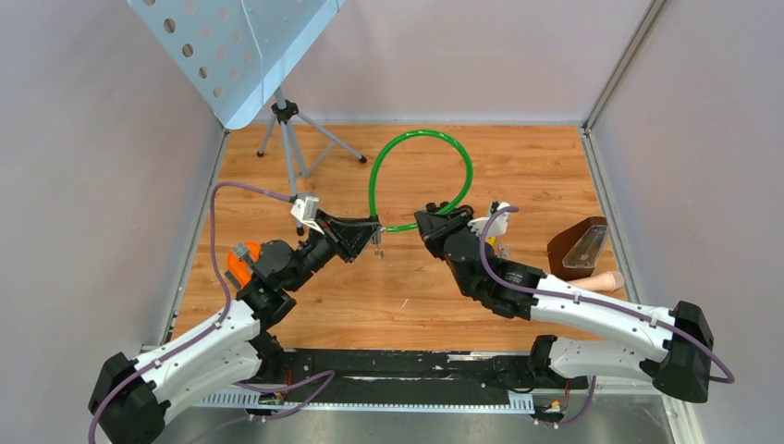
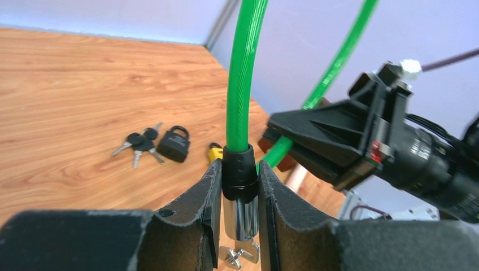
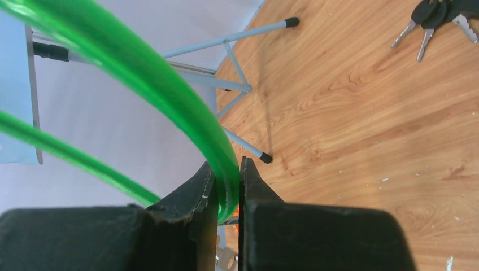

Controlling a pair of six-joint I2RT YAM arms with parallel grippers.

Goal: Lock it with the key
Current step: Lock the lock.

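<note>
While the left hand (image 1: 373,226) is clenched on one end of the green plastic-coated cable lock (image 2: 243,84), its two fingers (image 2: 197,203) press from both sides on the black collar (image 2: 239,169) and the chrome barrel (image 2: 240,217) below it, keeping that end upright. A small silver key-like piece (image 2: 240,255) hangs under the barrel. The right hand (image 1: 426,220) faces the left one across the middle of the wooden desk (image 1: 555,166), clamped tight on another stretch of the same cable. The cable's loop arcs away from the two hands towards the far edge. A bunch of black-headed keys (image 2: 138,144) lies flat on the desk just beside a small black padlock (image 2: 172,144), with neither hand touching them. A grey perforated metal stand on a tripod (image 1: 231,65) occupies the far left corner. A brown holder (image 1: 559,248) sits by the right edge.
</note>
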